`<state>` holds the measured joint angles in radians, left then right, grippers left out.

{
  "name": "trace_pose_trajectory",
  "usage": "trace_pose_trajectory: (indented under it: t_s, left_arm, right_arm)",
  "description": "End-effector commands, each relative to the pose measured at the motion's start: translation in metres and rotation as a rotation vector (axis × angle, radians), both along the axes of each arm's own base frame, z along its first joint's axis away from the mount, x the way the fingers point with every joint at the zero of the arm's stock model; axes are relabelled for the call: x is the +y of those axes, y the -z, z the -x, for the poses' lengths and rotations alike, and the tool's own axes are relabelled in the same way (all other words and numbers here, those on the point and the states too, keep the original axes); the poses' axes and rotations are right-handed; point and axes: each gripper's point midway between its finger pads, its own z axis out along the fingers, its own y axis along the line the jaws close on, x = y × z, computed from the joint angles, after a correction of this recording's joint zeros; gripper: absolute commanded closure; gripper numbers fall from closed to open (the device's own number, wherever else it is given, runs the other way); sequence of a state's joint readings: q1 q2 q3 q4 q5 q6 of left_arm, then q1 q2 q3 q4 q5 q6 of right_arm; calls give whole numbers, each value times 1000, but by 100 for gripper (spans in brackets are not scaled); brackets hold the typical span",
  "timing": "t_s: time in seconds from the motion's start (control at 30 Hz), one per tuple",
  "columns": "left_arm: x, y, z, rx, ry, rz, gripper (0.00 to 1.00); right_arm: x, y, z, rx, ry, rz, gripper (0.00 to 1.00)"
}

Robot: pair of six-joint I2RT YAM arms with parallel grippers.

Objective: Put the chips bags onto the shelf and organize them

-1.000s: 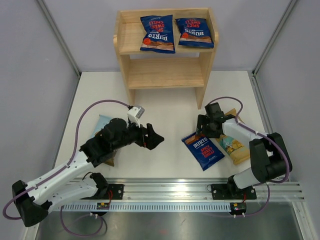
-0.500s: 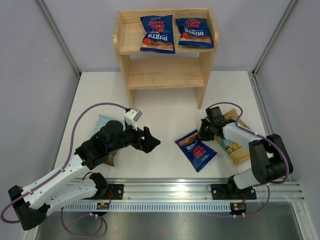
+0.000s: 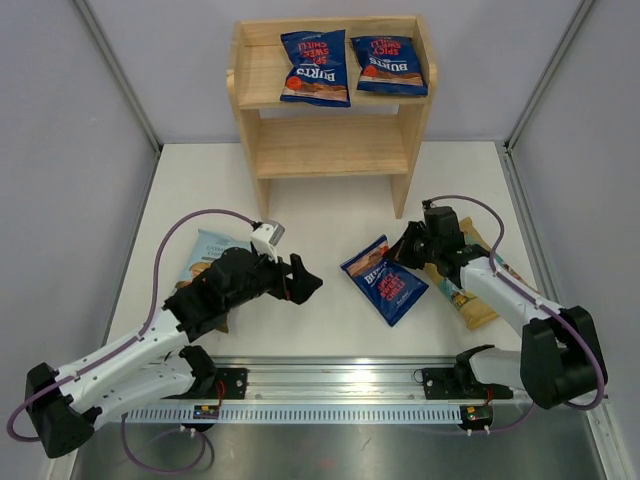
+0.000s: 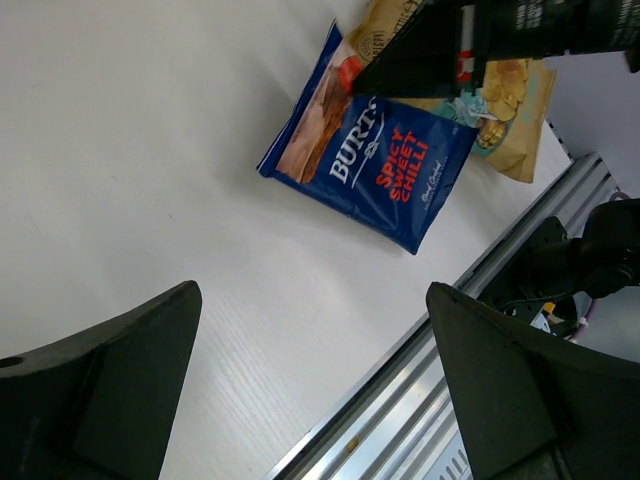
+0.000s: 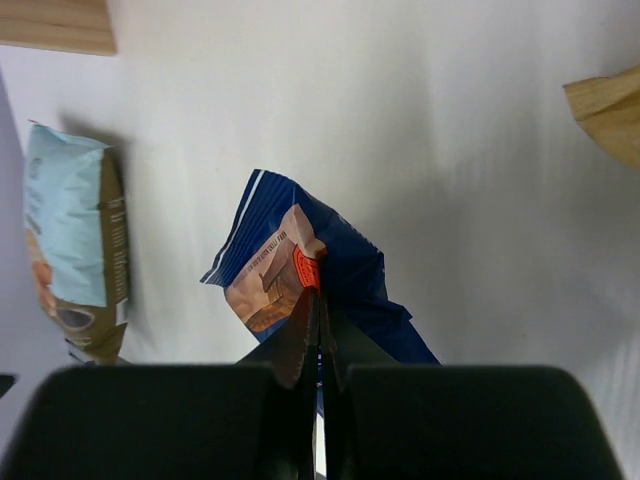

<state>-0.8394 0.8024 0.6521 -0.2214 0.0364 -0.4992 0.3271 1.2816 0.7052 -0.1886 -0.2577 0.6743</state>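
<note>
**While 2 dark blue bags (image 3: 316, 66) (image 3: 391, 64) lie on the shelf (image 3: 250, 120), the right end effector (image 3: 408, 247) pinches a 3rd dark blue bag (image 3: 385, 287)**

At the far side of the white counter (image 3: 330, 215) stands the light wooden shelf, which has 2 tiers. The 2 dark blue bags lie side by side on its top tier. The 3rd dark blue bag is out on the counter, nearer than the shelf and a little right of centre. The right end effector has its fingers pressed together on this bag's far right edge. I cannot tell whether the rest of the bag is lifted clear. Just to the right, a tan-yellow bag (image 3: 472, 298) lies partly under the right arm. The left end effector (image 3: 312, 277) hangs to the left of the 3rd dark blue bag, fingers spread wide and holding nothing. A pale blue-white bag (image 3: 205, 250) lies at the left, partly hidden by the left arm.
</note>
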Motion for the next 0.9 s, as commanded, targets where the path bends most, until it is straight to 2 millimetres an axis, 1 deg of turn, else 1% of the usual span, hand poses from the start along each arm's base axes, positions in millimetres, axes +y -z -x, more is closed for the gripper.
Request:
trace_pose_trajectory:
  t_s: [0.0, 0.03, 0.07, 0.1, 0.13, 0.17, 0.2, 0.23, 0.27, 0.3, 0.33, 0.37, 0.4, 0.43, 0.47, 0.5, 0.53, 0.63, 0.67, 0.7, 0.73, 0.8, 0.83, 0.87]
  left_arm:
    - [-6, -8, -19, -59, -71, 71, 1]
    - [-6, 1, -20, -51, -74, 62, 1]
    - [-7, 5, -21, -51, -72, 66, 1]
    - [-12, 3, -24, -67, -68, 89, 1]
    - [-16, 3, -23, -68, -51, 101, 1]
    - [-20, 8, -19, -62, -24, 110, 1]
    - [-26, 1, -20, -78, -9, 154, 1]
    - [-31, 1, -17, -75, 19, 174, 1]
    - [-34, 0, -16, -79, 32, 198, 1]
    - [-39, -7, -14, -101, 49, 257, 1]
    - [-43, -8, -11, -100, 74, 281, 1]
    - [-46, -17, -10, -121, 86, 334, 1]
    - [-49, -21, -7, -126, 106, 361, 1]
    - [-52, -22, -7, -126, 117, 377, 1]
    - [-55, -33, -6, -149, 127, 425, 1]
    - [-57, -35, -6, -153, 137, 438, 1]
    - [-59, -39, -4, -159, 152, 453, 1]
    - [-68, -55, 1, -193, 202, 515, 1]
    - [-73, -63, 3, -212, 227, 551, 1]
    - [-76, -67, 6, -217, 250, 564, 1]
    - [-82, -77, 8, -228, 285, 581, 1]
    - [-93, -72, 2, -198, 275, 553, 1]
    - [-97, -72, 0, -191, 272, 544, 1]
    - [-102, -79, 1, -205, 283, 553, 1]
  right_arm:
    - [12, -45, -10, -107, -6, -103, 100]
    - [15, -53, -10, -115, -17, -120, 100]
    - [16, -63, -10, -140, -18, -136, 100]
    - [17, -69, -10, -156, -18, -150, 100]
    - [20, -77, -8, -162, -17, -184, 100]
    - [20, -89, -8, -190, -10, -204, 100]
    - [20, -96, -7, -203, -4, -223, 100]
    - [22, -104, -7, -212, 16, -268, 100]
    - [22, -118, -5, -244, 26, -303, 100]
    - [22, -127, -5, -258, 38, -333, 100]
    - [24, -132, -2, -248, 60, -380, 100]
    - [24, -150, -2, -301, 65, -421, 100]
    - [24, -157, -1, -291, 88, -467, 100]
    - [24, -172, 1, -328, 90, -506, 100]
    - [24, -178, 2, -332, 99, -535, 100]
    - [25, -182, 4, -313, 117, -584, 100]
    - [27, -194, 7, -338, 103, -627, 100]
    - [28, -210, 13, -328, 107, -721, 100]
    - [29, -213, 14, -322, 106, -739, 100]
    - [29, -216, 16, -313, 108, -762, 100]
    - [29, -225, 20, -333, 96, -785, 100]
    - [30, -230, 24, -322, 95, -832, 100]
    - [30, -237, 27, -336, 85, -852, 100]
    - [30, -240, 28, -338, 82, -863, 100]
